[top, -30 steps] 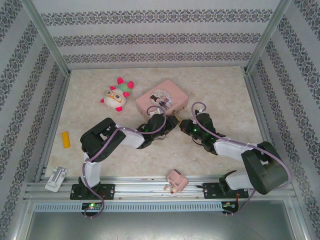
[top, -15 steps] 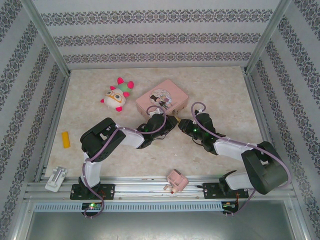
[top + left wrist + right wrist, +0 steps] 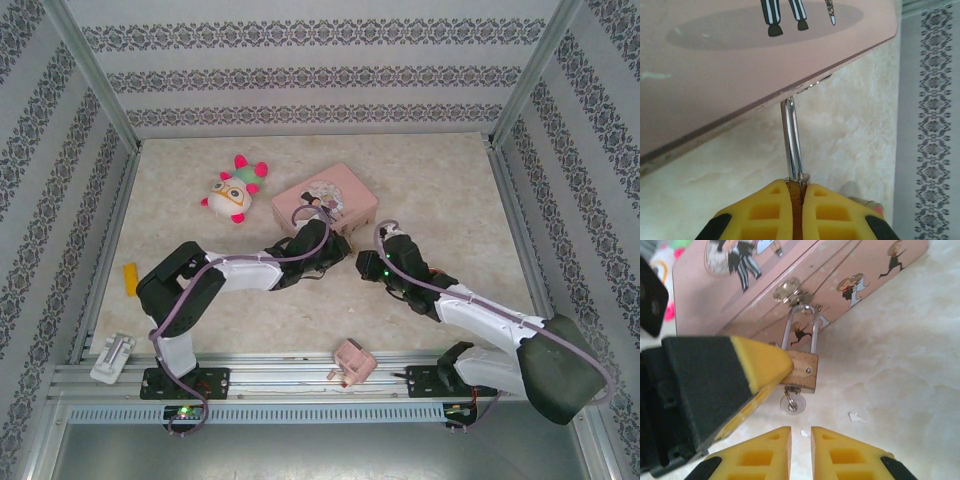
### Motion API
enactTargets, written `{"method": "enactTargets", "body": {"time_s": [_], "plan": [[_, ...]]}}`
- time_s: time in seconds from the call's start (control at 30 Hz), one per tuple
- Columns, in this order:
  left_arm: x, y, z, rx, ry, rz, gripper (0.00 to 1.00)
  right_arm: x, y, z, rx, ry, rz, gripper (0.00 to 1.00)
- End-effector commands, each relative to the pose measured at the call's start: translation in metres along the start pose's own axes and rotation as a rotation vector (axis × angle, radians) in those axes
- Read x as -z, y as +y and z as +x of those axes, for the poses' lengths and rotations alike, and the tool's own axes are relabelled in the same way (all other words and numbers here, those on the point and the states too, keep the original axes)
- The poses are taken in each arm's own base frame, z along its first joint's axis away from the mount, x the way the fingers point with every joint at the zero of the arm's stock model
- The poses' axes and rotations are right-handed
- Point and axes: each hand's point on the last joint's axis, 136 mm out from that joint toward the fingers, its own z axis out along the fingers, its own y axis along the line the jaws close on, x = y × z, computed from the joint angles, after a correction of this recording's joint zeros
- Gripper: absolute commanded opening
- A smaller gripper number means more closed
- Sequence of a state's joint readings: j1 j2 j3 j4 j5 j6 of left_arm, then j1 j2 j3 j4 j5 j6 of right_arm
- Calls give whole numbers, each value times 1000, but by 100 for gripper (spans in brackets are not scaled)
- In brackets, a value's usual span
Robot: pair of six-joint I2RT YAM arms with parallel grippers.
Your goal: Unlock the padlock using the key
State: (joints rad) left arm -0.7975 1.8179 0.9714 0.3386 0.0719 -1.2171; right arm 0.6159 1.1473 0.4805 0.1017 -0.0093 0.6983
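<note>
Compared with 1 second ago, both arms have spread wider at the elbows in front of the pink tin [image 3: 345, 185]. The left elbow has sunk toward the table [image 3: 440, 190] and the right arm's long link has swung out low. The tin's outline has also shifted a little in the overhead view. It may have been tugged or tipped at its front, but that view is too coarse to say which.

At the tin's front wall the padlock [image 3: 805, 371] hangs by its shackle [image 3: 791, 142] from the hasp [image 3: 787, 290]. The left tool [image 3: 797, 187] is clenched on the padlock's brass body, yellow pads pressed to either side, holding it just below the tin's hasp. The key [image 3: 790, 405] stands in the keyhole on the end of the padlock away from the tin, its round head hanging free.

The right tool [image 3: 800, 432] is released. Its 2 pads stand a narrow gap apart with nothing between them. They sit just beyond the key's head, on the side away from the tin, and do not touch it.

For the task, this reads as a pause between inserting the key and turning it. Both legs of the shackle sit in the body, so the padlock looks locked. The next move calls for the right tool to close on the small key head and twist it. The left tool would need to resist that twist without dragging the tin.
</note>
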Motion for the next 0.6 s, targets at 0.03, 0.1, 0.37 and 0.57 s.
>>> {"method": "enactTargets", "body": {"time_s": [0.03,0.1,0.37,0.57], "plan": [[10,-13,-6,-26,0,0,0,-2,2,0,136,10,66,17],[9,-11,-3,-11,10,0,0,-6,8,1,164,22,59,17],[10,-7,-1,20,21,14,0,-24,19,3,223,59,51,17],[11,-4,-1,44,33,19,0,-28,15,4,242,63,69,19]]}}
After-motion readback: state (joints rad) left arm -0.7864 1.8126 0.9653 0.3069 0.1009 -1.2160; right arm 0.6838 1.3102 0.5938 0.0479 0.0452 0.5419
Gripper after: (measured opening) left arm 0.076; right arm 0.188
